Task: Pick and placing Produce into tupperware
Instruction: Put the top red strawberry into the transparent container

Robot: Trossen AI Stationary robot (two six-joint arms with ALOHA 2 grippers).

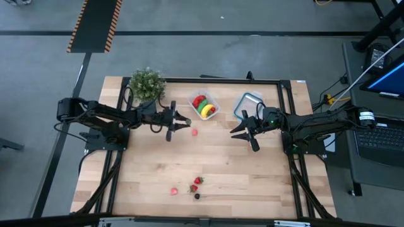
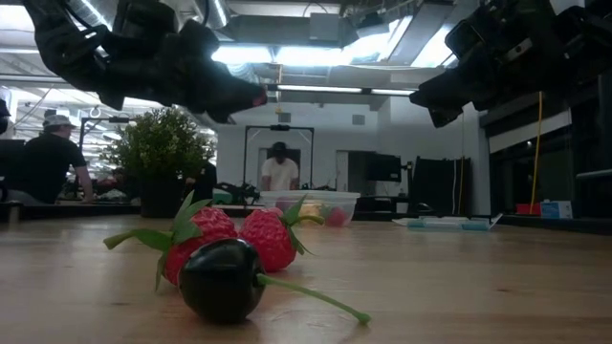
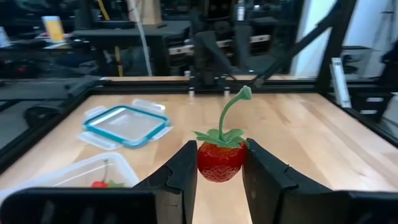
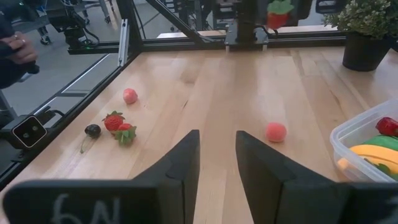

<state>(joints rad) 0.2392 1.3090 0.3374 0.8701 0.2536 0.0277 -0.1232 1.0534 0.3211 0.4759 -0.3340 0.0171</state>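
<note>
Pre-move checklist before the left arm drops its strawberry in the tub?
1. Grip: left gripper shut on the strawberry, held between both fingers. Ok.
2. Position over target: in the high view the left gripper sits beside the tupperware, not above it. Not ok.
3. Tub room: it already holds a banana and red pieces; the space left is unclear. Cannot tell.
4. Path: right gripper is open, empty, off to the tub's other side. Ok.
5. Obstacles: potted plant stands behind the left arm, the blue-rimmed lid beyond the tub. Ok.
6. Remaining produce: pink ball near the gripper, berries at the front edge. Not ok.
</note>
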